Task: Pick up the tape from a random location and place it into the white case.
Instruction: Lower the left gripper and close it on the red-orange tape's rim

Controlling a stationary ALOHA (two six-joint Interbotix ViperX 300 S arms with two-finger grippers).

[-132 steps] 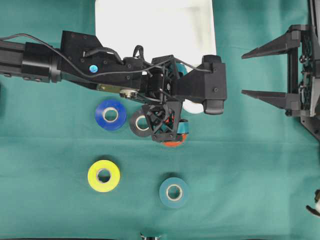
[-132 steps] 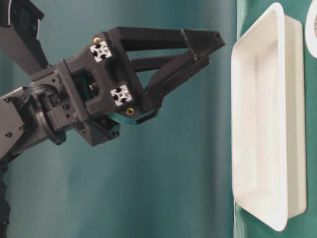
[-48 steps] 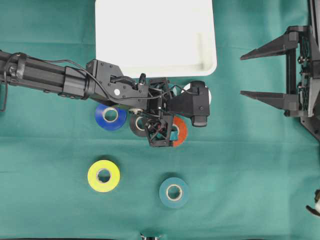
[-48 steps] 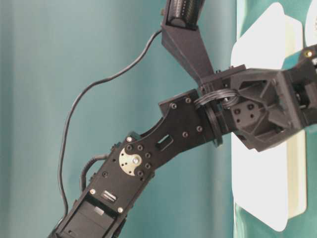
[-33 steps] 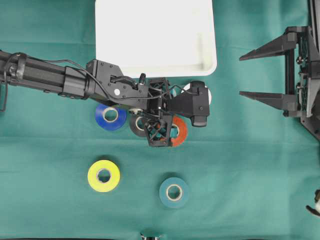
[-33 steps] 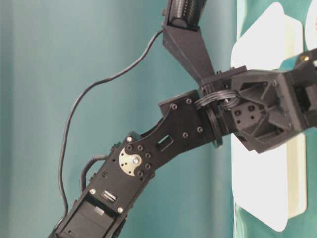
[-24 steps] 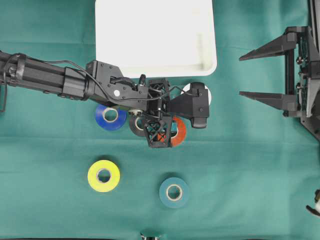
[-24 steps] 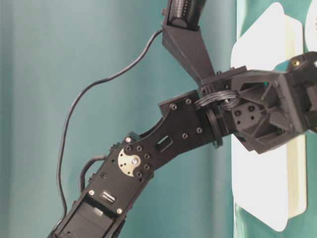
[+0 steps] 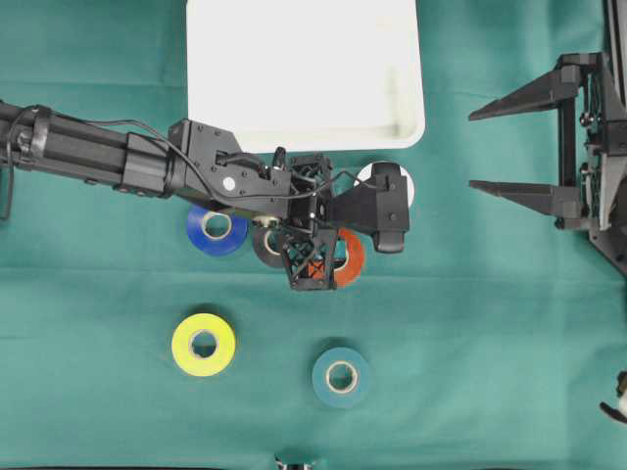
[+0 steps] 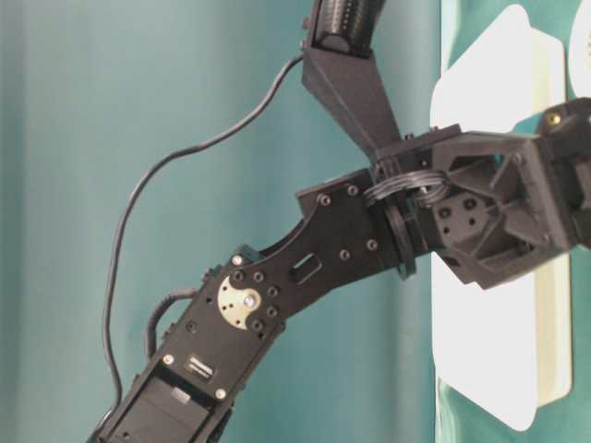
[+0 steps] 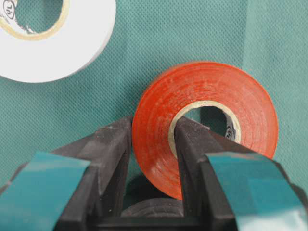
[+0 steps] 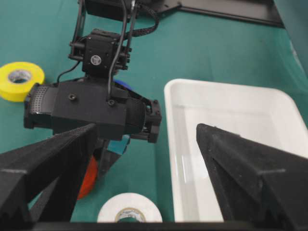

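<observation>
**Left gripper clamped on the orange tape roll**

In the left wrist view, the left gripper (image 11: 153,159) has its jaws closed on the wall of the glossy orange-red tape roll (image 11: 207,113): one black finger (image 11: 113,159) presses its outer face, the other sits inside its core. The roll lies on the green cloth (image 9: 470,323) near the middle of the overhead frame, just below the large white shallow rectangular plastic case (image 9: 304,69) at top centre. A white tape roll (image 11: 43,33) lies in the upper left of the wrist picture. Overhead, blue (image 9: 216,229), yellow (image 9: 203,344) and teal (image 9: 341,376) rolls lie apart on the cloth. The right gripper (image 9: 519,139), at the right edge, has its jaws wide apart and holds nothing.
</observation>
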